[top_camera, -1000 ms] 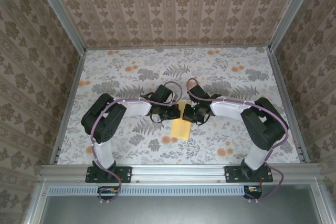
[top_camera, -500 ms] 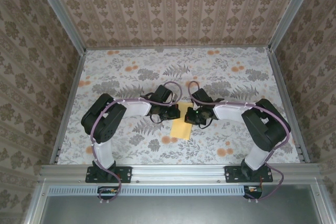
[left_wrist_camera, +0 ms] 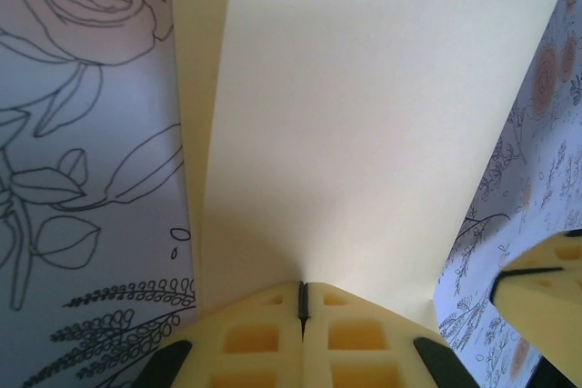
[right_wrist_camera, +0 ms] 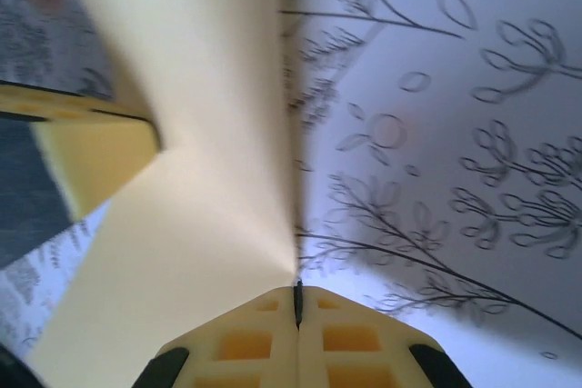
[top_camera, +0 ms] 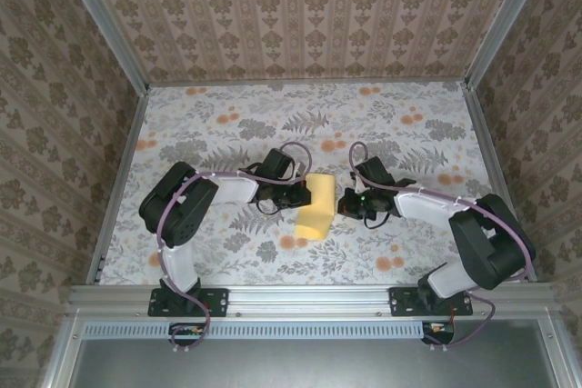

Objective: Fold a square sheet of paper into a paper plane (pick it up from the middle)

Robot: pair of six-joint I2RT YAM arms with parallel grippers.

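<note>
at the left gripper (left_wrist_camera: pixel 302 295): shut, yellow pads pressed together along a thin dark seam, nipping an edge of the sheet of paper (left_wrist_camera: pixel 364 134) right at the tips. fans up and away from that pinch as a broad pale-yellow flap, lifted off the table (left_wrist_camera: pixel 82 179), with a narrower strip of the same paper beside it on the left. at the lower right of that wrist view, a yellow finger (left_wrist_camera: pixel 546 306) of the other arm, close by the paper's edge.

at the right gripper (right_wrist_camera: pixel 297 295): shut likewise, pads meeting on a dark line, gripping the sheet at its edge. spreads from the tips up and to the left, bent into a shallow valley, blurred in places.

from above: left gripper (top_camera: pixel 300 191) on the sheet's left side, right gripper (top_camera: pixel 344 203) on its right, facing each other with the paper between. lies near the middle of the table, upper part raised and paler, lower part deeper yellow, down on the cloth just beside a small orange flower print (top_camera: pixel 289 243). cannot tell how many folds lie in it; not yet a pointed dart.

beyond: left arm (top_camera: pixel 182 206) and right arm (top_camera: pixel 473 224) bent inward from the near rail (top_camera: pixel 309 295), patterned wallpaper walls (top_camera: pixel 300 15) on three sides.
</note>
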